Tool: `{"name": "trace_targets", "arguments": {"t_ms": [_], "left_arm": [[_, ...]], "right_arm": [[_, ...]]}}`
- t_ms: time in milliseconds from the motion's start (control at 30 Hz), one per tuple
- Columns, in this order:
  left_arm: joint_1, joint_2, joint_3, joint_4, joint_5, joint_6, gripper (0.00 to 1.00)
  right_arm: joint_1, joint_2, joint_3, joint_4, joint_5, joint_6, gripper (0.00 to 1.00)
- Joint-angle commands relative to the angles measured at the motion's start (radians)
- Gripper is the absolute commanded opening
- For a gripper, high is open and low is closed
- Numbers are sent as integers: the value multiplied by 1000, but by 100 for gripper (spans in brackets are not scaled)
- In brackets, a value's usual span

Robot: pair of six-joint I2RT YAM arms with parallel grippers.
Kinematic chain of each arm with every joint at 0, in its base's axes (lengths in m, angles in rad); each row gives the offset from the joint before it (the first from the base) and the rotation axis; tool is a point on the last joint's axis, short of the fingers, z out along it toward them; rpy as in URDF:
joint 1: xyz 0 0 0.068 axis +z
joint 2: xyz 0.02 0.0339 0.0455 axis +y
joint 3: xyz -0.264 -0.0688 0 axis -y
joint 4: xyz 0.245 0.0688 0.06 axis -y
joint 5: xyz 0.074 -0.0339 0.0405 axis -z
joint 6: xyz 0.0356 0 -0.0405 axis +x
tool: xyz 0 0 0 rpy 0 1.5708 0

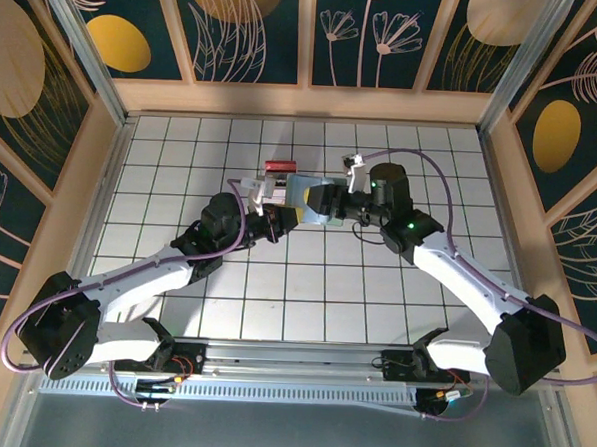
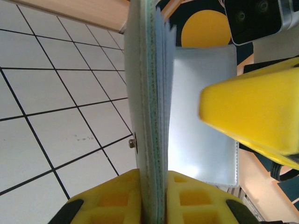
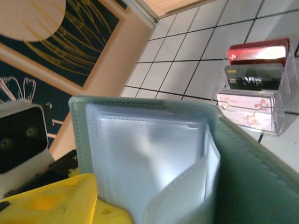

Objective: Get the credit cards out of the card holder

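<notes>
Card holder (image 1: 310,196): soft bifold, pale green-grey outside, held up off the white tiled counter (image 1: 172,147) above its middle, between the two arms. Condition: opened. In the right wrist view the inner face carries clear plastic sleeves (image 3: 149,158), one bowed outward at the lower right; whether any card sits in them cannot be made out. Left fingers (image 2: 124,191): yellow, closed on the lower edge of one leaf, one on each side, with the leaf standing upright and edge-on in the left wrist view. Right fingers (image 2: 252,116): one yellow tip lies just beside the clear sleeve of the other leaf; the pair is open, not gripping. A yellow block at the lower left of the right wrist view, against the holder's leaf, is a finger of the right arm. Card stand (image 1: 279,175): clear, stepped, red at the top, resting on the counter near the holder, on its far-left side toward the far edge. Contents, upright in rows: red card (image 3: 257,51) at the back, black card (image 3: 254,77) marked VIP in the middle, pink card (image 3: 247,109) at the front.
</notes>
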Motion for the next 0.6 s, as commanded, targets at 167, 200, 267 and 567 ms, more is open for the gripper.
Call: {"name": "trace_targets", "arguments": {"t_ms": [167, 200, 267, 567], "left_arm": [[-2, -67, -21, 106, 48, -5, 35], [-3, -79, -28, 110, 40, -6, 35], [-1, -97, -41, 117, 29, -9, 34], [6, -106, -55, 144, 31, -35, 30]], "right_arm": [[1, -26, -33, 63, 8, 2, 25], [-1, -32, -36, 64, 8, 2, 23], [-5, -43, -42, 70, 7, 3, 20], [-11, -53, -53, 84, -10, 18, 16]]}}
